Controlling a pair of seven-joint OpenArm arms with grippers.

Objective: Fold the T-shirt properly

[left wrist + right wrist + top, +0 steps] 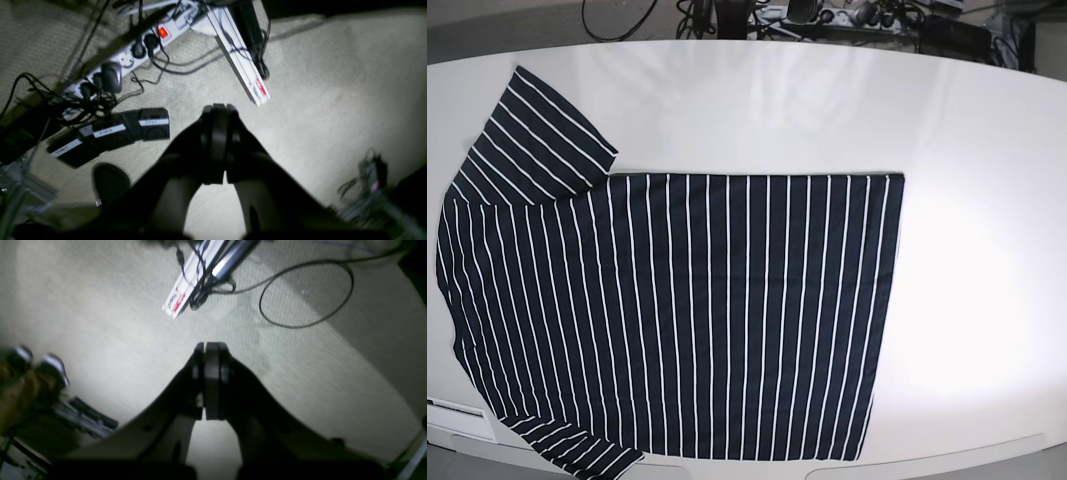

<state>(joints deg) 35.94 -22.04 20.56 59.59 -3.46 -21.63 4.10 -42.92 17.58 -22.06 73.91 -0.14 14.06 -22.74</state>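
T-shirt [687,310]: dark, thin white stripes, short sleeves. Spread flat on white table [967,300], covering left and middle of base view; hem edge straight toward the bare right part, one sleeve [537,130] angled out at upper left, other sleeve [577,450] at lower left near table edge. Not touched by either arm; no arm seen in base view.

Left gripper [218,110]: fingers pressed together, nothing between them; hanging above pale carpet [333,83], well away from the cloth.

Right gripper [210,348]: fingers likewise pressed together, nothing held; also above carpet.

Surroundings, left wrist view: white power strip [133,56] with red lit switch and several black plugs; black adapters [110,133] with white labels beside it; white rail [240,56] with red-marked end, dark cables tangled along it.

Surroundings, right wrist view: same white rail [186,283] at top; black cable [310,293] looped on carpet to its right. Blurred hardware at lower left, not identifiable.
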